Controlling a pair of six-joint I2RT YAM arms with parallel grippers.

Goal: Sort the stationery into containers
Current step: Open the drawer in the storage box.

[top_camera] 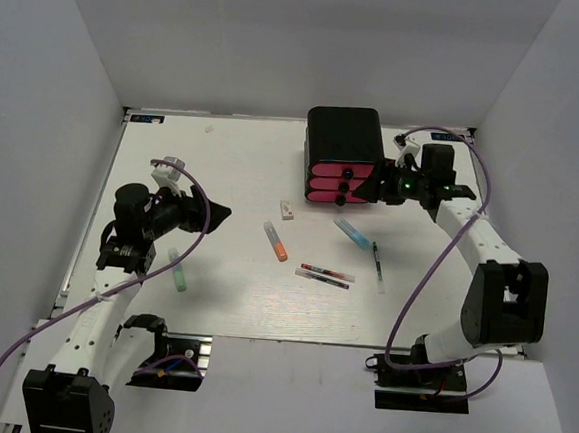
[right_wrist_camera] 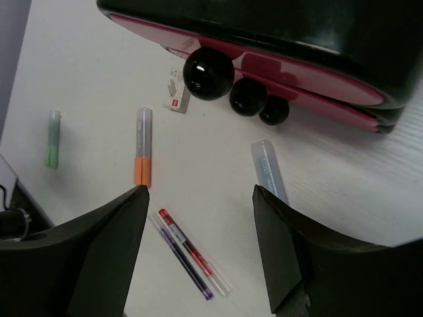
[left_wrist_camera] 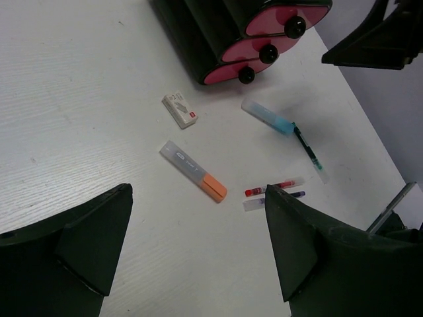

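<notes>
white walls (top_camera: 37,106) enclose a pale table (top_camera: 223,166) scattered with stationery (top_camera: 325,273); left claw (top_camera: 220,211) and right claw (right_wrist_camera: 199,188) both gape empty

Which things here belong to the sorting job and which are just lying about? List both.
Job: green marker, orange-tipped marker, blue marker, two clear pens, dark pen, white block, pink drawers.
Not the job: table, purple cable.

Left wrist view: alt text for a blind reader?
Open black left gripper frames a white table: orange-tipped clear marker, white eraser block, blue-tipped marker, thin pens, and a black cabinet with three pink drawers.
</notes>
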